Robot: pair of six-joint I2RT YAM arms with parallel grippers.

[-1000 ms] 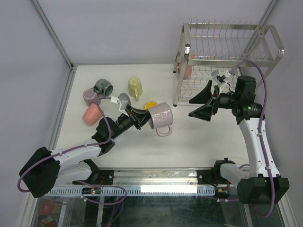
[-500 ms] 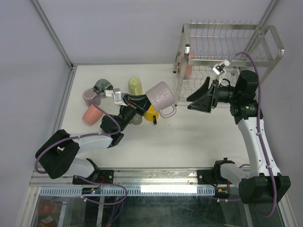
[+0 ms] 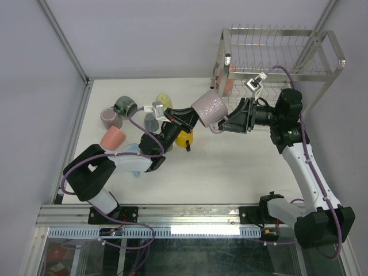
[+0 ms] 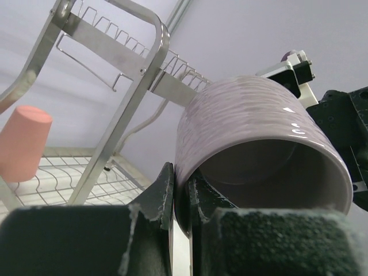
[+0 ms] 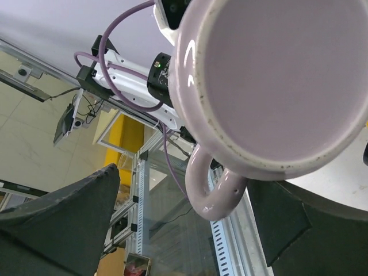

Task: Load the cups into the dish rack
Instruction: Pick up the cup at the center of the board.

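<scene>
Mauve, glossy and faintly ribbed, with a loop handle, one mug (image 3: 207, 108) hangs in the air just beside the dish rack (image 3: 276, 69). The left hand (image 3: 192, 117) is clamped on its rim, one finger inside. The right hand (image 3: 232, 118) is spread wide around its base, not gripping. One salmon cup (image 3: 228, 85) sits on the rack's lower shelf. Six more show clearly on the surface (image 3: 230, 167): a dark green mug (image 3: 123, 105), mauve cup (image 3: 111, 118), salmon tumbler (image 3: 112, 138), pale yellow-green cup (image 3: 164, 101), grey cup (image 3: 150, 122) and yellow mug (image 3: 184, 138).
</scene>
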